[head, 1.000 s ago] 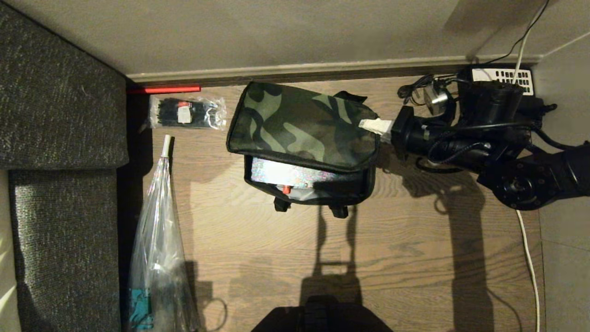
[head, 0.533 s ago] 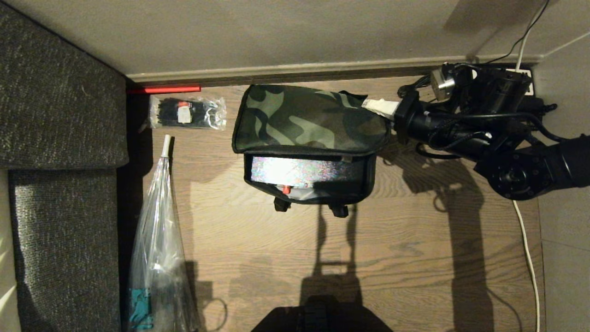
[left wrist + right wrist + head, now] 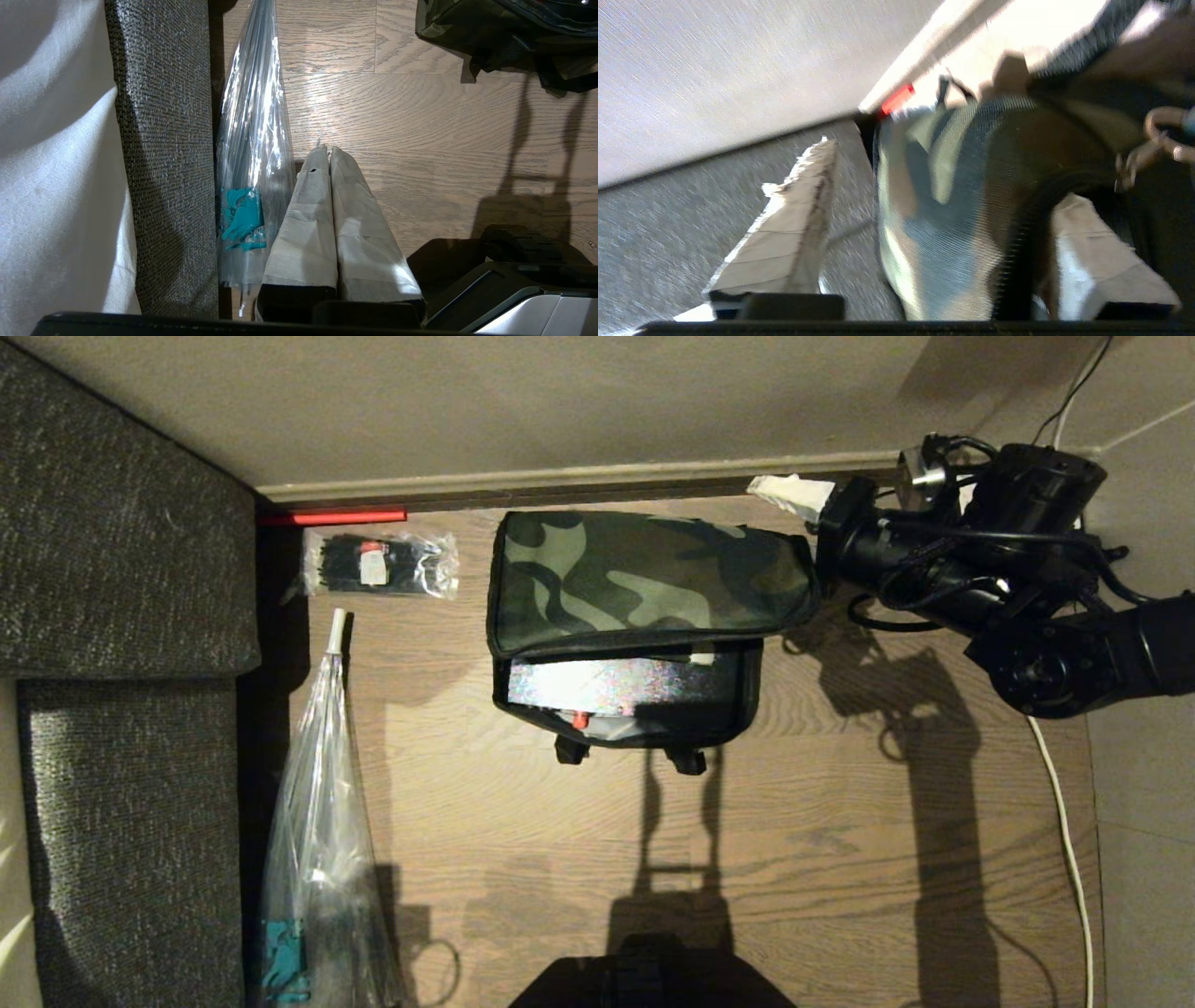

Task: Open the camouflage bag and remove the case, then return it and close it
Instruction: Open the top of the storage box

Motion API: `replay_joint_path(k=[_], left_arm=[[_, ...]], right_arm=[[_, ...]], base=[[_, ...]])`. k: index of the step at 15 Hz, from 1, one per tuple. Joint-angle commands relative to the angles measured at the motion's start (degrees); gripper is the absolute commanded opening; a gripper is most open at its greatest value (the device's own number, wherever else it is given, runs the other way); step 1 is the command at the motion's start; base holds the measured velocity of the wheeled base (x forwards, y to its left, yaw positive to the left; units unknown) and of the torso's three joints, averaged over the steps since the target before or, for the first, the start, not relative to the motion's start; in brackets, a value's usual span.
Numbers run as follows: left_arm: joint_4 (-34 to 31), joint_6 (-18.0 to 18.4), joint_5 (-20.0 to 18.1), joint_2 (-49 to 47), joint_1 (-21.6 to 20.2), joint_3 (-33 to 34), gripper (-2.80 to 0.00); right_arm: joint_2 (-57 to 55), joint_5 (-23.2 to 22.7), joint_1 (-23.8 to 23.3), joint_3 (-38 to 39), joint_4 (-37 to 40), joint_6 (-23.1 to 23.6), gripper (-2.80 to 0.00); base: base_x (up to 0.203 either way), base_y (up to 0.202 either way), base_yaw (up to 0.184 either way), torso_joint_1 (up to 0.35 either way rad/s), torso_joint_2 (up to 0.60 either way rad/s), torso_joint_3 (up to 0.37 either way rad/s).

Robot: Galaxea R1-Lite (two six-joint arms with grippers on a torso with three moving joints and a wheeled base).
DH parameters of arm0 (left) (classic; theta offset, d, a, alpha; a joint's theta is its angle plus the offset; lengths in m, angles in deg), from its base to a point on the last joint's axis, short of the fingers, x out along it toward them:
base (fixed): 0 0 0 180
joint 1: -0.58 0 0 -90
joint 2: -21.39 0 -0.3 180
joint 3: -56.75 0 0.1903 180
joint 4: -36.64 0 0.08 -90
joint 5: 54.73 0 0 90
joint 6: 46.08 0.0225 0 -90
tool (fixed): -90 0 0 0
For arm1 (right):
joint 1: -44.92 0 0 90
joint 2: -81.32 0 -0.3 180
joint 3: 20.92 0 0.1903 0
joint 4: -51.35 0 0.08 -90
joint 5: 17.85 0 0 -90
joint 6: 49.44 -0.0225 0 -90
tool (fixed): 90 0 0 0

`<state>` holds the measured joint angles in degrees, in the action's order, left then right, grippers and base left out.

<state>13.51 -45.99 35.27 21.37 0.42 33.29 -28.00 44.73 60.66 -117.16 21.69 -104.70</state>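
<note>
While lid lay nearly down: the camouflage bag (image 3: 644, 588) sat on the floor (image 3: 840, 859) by the back wall.
Case: the case (image 3: 616, 683) showed inside.
Right gripper (image 3: 794, 493): jaws spread, empty, at the bag's far right corner.
Left gripper (image 3: 327, 154): pressed together, parked.

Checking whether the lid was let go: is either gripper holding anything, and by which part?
Nothing is held. The right gripper is open beside the bag, off its lid; the left gripper is shut on nothing.

Domestic room, likely living area: brown wood-plank floor (image 3: 840, 859) meeting a pale plain wall with skirting board (image 3: 579, 483) at far side, dark grey woven-fabric sofa (image 3: 112, 616) along left, clear plastic-sleeved umbrella (image 3: 317, 859) lying beside it on floor.
</note>
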Motion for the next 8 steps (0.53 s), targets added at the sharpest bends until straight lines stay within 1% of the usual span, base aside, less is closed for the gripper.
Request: replay_joint_path(k=[1,4,7,8], left_arm=[[0.0,0.0,0.0,0.1,0.0,0.0,-2.80],[0.0,0.0,0.0,0.1,0.0,0.0,-2.80],[0.0,0.0,0.0,0.1,0.0,0.0,-2.80],[0.0,0.0,0.0,0.1,0.0,0.0,-2.80]], right_arm=[[0.0,-0.2,-1.6,-2.5,-0.5,-1.9,0.00],[-0.1,-0.2,-2.9,-4.2,-2.4,-2.5,0.00],[0.8,-0.3,-3.4,-4.1,-2.9,-5.2,0.00],[1.3,-0.4,-3.4,-3.4,-2.3,-5.5,0.00]], base=[[0.000,0.000,0.000,0.000,0.00,0.000],[0.000,0.000,0.000,0.000,0.00,0.000],[0.000,0.000,0.000,0.000,0.00,0.000],[0.000,0.000,0.000,0.000,0.00,0.000]])
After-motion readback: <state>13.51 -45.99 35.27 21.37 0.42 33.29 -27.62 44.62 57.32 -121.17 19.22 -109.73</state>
